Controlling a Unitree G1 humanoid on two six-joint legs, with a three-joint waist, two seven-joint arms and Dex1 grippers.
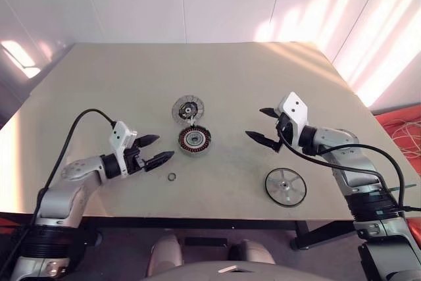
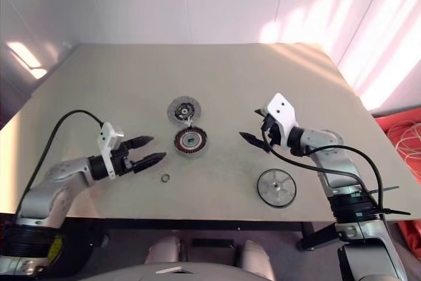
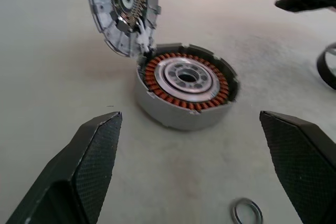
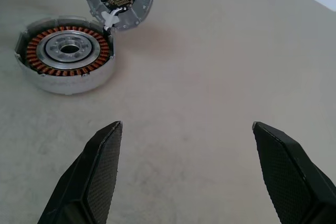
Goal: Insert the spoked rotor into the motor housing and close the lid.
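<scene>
The spoked rotor (image 1: 285, 186) lay flat near the surface's (image 1: 118, 83) front edge, at about 5 o'clock from the right gripper (image 1: 266, 125), which stood much nearer to it than the left gripper (image 1: 155, 151). Both grippers hung with fingers spread wide, holding nothing. The motor housing (image 1: 194, 141) sat between them, its lid (image 1: 188, 108) swung open at 12 o'clock.

Parts spread on the table (image 1: 217, 70), mid-frame.

The motor housing (image 1: 194, 141) sits at centre, its lid (image 1: 188, 108) swung open just above it, joined at the edge. A small ring (image 1: 172, 177) lies lower left of the housing. The spoked rotor (image 1: 285, 186) lies well apart at lower right. The left gripper (image 1: 152, 150) hovers left of the housing, the right gripper (image 1: 266, 126) to its right.
</scene>
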